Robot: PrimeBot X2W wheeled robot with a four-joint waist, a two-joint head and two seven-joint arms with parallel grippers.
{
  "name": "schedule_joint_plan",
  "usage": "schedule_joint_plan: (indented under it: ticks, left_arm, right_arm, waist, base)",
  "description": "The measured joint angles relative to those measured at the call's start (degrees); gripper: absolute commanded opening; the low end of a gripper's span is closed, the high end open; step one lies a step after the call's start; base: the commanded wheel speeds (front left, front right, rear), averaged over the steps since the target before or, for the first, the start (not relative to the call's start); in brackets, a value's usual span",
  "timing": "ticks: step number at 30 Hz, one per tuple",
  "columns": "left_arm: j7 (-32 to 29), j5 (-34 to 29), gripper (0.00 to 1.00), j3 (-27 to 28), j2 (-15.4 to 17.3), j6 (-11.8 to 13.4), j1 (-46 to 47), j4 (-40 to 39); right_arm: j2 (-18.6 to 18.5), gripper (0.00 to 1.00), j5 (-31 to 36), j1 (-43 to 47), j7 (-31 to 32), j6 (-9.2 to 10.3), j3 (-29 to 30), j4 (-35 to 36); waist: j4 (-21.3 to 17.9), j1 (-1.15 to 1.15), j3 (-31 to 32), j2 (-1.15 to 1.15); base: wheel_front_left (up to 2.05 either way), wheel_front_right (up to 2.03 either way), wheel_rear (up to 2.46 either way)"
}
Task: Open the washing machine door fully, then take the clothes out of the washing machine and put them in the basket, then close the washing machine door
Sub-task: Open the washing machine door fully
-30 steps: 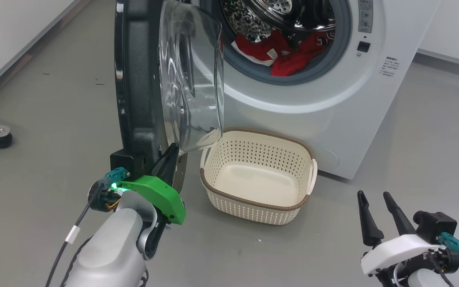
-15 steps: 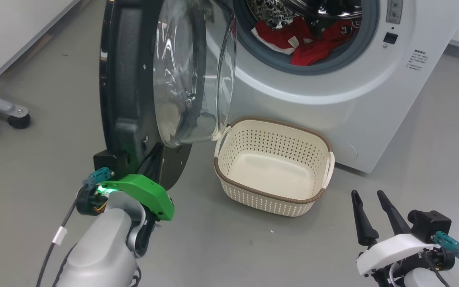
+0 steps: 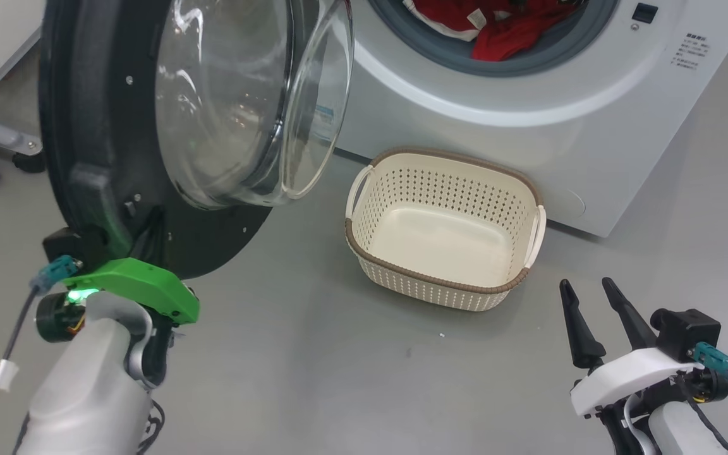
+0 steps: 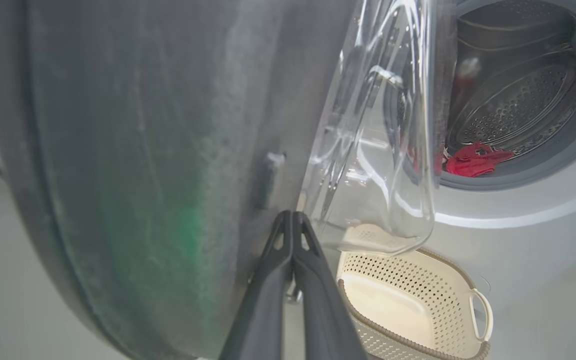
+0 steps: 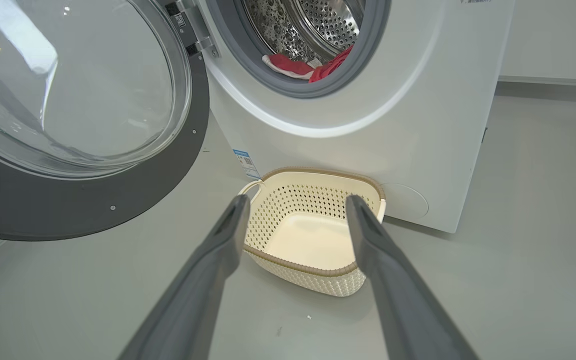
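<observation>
The washing machine door [image 3: 79, 158] is standing partly swung out at the left of the washing machine [image 3: 528, 126]. The left end effector [image 4: 292, 220] is pressing against the door's black inner face near its lower edge, fingers shut tight together and holding nothing. The right end effector [image 3: 586, 287] is waiting wide and empty at near right. The clothes [image 3: 503, 35] are lying in the drum. The basket [image 3: 430, 297] is sitting empty on the floor before the machine. Judgement: the push should be following the hinge arc and staying on the black rim, off the glass, lest the tips slide off.
</observation>
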State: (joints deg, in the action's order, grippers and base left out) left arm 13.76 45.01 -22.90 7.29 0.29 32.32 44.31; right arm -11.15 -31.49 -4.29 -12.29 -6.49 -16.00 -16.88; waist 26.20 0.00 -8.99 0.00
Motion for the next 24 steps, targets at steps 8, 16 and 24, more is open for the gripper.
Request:
schedule_joint_plan:
  ticks: [8,16,24]
  left_arm:
    - [0.0,1.5,0.0,4.7,4.4,0.3,2.9,-0.1]
    - [0.5,3.6,0.0,9.6,8.6,0.7,4.2,0.1]
    - [0.5,4.0,0.0,11.5,12.4,0.6,6.0,0.8]
  right_arm:
    - [-1.9,1.0,1.5,-2.2,2.0,0.02,-0.6,1.5]
    - [-4.0,1.0,2.1,-3.5,4.4,0.16,0.0,3.4]
    - [-5.8,1.0,2.3,-3.5,5.6,1.12,1.1,5.3]
  waist:
    - [-0.6,0.0,-3.8,0.0]
    - [-1.7,0.0,-7.8,0.0]
    - [-2.5,0.0,-11.5,0.0]
  base:
    - [0.0,0.0,0.0]
    - [0.0,0.0,0.0]
    - [0.0,0.0,0.0]
